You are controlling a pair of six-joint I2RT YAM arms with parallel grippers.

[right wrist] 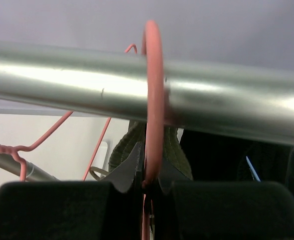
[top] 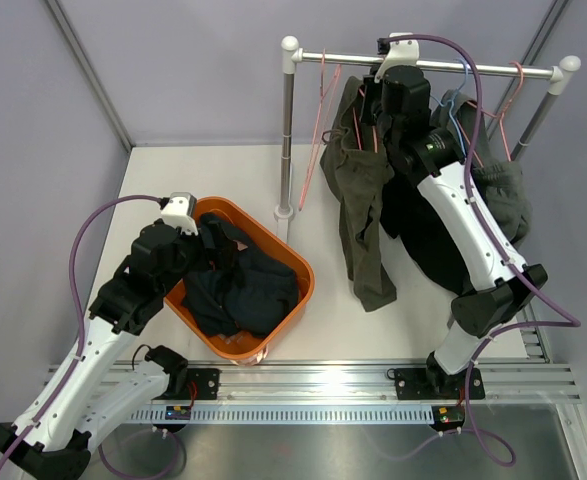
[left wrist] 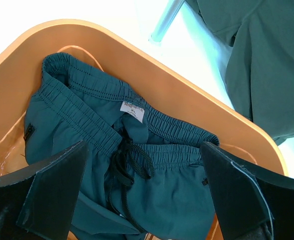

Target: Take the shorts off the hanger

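Note:
Dark olive shorts hang on a pink hanger from the metal rail; their waistband shows in the right wrist view. My right gripper is shut on the pink hanger's hook just under the rail; from above it is at the rail. Black shorts and grey shorts hang further right. Navy shorts lie in the orange basket. My left gripper is open and empty just above them, over the basket.
The rack's left post stands behind the basket. An empty pink hanger hangs at the rail's left end, and a blue hanger and another pink one to the right. Grey walls close in the table.

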